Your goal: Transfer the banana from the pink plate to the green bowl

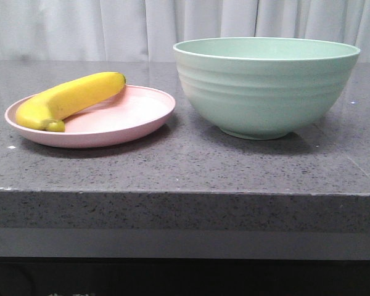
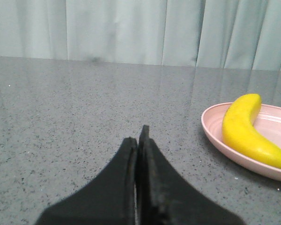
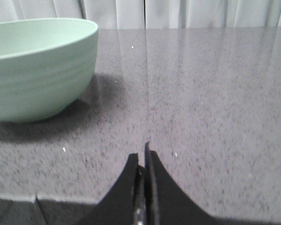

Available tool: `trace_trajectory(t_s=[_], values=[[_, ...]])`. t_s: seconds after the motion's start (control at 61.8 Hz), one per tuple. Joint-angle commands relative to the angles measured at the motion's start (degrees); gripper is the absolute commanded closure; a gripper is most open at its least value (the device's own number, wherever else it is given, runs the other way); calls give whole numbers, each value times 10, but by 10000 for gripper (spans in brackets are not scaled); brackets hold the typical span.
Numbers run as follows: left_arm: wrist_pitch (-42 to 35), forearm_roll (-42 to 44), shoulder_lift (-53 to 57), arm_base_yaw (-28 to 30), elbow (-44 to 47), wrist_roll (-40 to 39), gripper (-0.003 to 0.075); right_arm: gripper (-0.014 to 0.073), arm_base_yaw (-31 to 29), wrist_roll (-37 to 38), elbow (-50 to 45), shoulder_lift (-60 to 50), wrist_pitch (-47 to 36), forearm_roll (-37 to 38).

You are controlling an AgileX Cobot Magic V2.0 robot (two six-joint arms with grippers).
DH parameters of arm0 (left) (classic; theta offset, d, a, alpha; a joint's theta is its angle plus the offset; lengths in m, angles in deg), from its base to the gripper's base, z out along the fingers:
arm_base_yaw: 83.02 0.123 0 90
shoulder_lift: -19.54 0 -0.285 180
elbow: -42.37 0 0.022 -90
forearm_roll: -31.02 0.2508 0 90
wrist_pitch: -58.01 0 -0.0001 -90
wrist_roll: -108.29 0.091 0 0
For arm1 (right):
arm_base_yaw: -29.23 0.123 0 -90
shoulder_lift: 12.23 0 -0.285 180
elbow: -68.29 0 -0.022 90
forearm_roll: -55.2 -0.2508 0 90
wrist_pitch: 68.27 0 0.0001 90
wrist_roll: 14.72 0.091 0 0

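A bright yellow banana (image 1: 68, 100) lies across the left part of the pale pink plate (image 1: 135, 117) on the left of the grey counter. The mint-green ridged bowl (image 1: 265, 86) stands upright to the plate's right, a small gap between them. Neither gripper shows in the front view. In the left wrist view my left gripper (image 2: 139, 138) is shut and empty, low over bare counter, apart from the plate (image 2: 215, 136) and banana (image 2: 243, 129). In the right wrist view my right gripper (image 3: 143, 157) is shut and empty near the counter's front edge, apart from the bowl (image 3: 37, 70).
The speckled grey counter (image 1: 185, 166) has a straight front edge with a drop below it. White curtains (image 1: 142, 28) hang behind the counter.
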Motion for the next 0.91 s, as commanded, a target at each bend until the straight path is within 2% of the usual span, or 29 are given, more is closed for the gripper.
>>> trace_trajectory(t_s=[0.0,0.129,0.226,0.404,0.485,0.517,0.614,0.631,0.679,0.728,0.776,0.825,0.889], values=[[-19,5,-60,0,-71,-1,739,654,-4,-6,69,13,-28,-2],[-9,8,-191,0,-153,-1,739,654,-4,-6,158,98,21,-2],[-17,8,-274,0,-198,-1,739,654,-4,-6,208,164,25,-2],[-24,8,-348,0,-240,-1,721,650,-4,-6,241,232,13,1],[-33,8,-360,0,-241,-1,614,603,-4,-6,241,237,4,1],[-36,8,-365,0,-240,-1,534,567,-4,-6,241,237,3,1],[-45,8,-380,0,-240,-1,248,349,-4,-6,241,237,2,1],[-52,8,-384,0,-240,-1,176,270,-4,-6,241,237,2,1],[-65,2,-393,0,-240,-1,87,144,-4,-6,241,237,0,1],[-75,-25,-403,-1,-240,-1,42,48,-4,-6,241,237,0,1],[-72,-42,-414,-6,-245,-1,35,-15,-4,-6,241,237,-1,1],[-48,-34,-426,-20,-265,0,40,-45,-4,-6,241,237,-1,1],[-2,-18,-451,-57,-297,1,40,-40,-4,-6,241,237,-2,1]])
